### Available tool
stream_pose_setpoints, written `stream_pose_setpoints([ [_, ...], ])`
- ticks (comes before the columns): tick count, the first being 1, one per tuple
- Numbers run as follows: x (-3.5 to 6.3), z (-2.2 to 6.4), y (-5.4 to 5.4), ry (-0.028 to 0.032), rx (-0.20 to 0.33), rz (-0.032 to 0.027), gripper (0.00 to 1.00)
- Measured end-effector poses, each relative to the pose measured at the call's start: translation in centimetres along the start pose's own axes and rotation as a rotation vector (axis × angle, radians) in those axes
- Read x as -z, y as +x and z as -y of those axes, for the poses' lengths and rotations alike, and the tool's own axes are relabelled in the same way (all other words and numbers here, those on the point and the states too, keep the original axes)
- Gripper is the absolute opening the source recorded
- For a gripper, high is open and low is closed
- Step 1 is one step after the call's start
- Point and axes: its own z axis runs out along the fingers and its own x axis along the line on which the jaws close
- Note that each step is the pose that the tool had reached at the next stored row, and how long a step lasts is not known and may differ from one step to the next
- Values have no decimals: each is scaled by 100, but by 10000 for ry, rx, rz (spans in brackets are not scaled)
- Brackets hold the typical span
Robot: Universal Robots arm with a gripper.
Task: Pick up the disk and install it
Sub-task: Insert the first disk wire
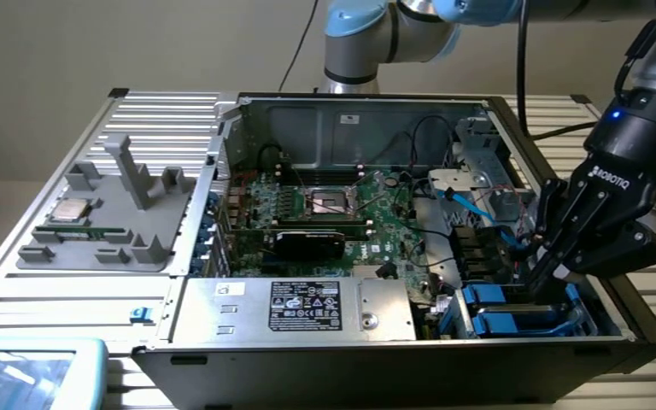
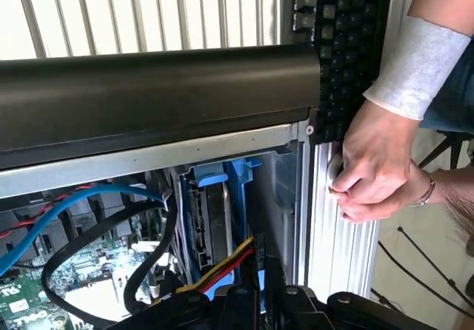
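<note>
The disk (image 1: 499, 299) sits on edge in the drive bay at the front corner of the open computer case, on the exterior view's right, with its blue carrier rails showing. In the wrist view the disk (image 2: 213, 223) is a grey slab between blue rails, just inside the case's black wall (image 2: 163, 93). My gripper (image 1: 542, 278) hangs over that bay, fingers pointing down and shut. Its fingertips (image 2: 241, 308) stand close to the disk's upper edge. I cannot tell whether they touch it.
A grey metal box with a black label (image 1: 294, 307) fills the case's front. Blue and black cables (image 2: 74, 211) and yellow-red wires (image 2: 229, 260) run beside the bay. A person's hands (image 2: 378, 171) rest on the table rim outside the case, near a keyboard (image 2: 341, 41).
</note>
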Motion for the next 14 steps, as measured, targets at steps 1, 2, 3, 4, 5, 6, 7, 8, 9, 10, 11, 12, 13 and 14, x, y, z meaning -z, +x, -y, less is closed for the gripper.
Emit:
stream_pose_setpoints([
  [1, 7, -13, 11, 46, 18, 8, 16],
  [2, 13, -26, 21, 92, 36, 18, 16],
  [3, 21, -39, 31, 138, 54, 27, 16],
  [4, 28, -52, 41, 182, 71, 37, 16],
  [5, 37, -66, 50, 227, 88, 47, 16],
  [6, 42, -74, 55, 259, 101, 54, 16],
  [7, 42, -75, 55, 261, 102, 54, 16],
  [8, 43, -75, 55, 262, 101, 54, 16],
  [9, 42, -75, 56, 263, 102, 53, 16],
  [10, 44, -77, 60, 263, 103, 52, 16],
  [11, 49, -82, 67, 263, 103, 53, 16],
  [12, 56, -87, 78, 263, 104, 53, 16],
  [13, 64, -93, 92, 262, 102, 54, 16],
  [14, 68, -97, 103, 263, 102, 53, 16],
])
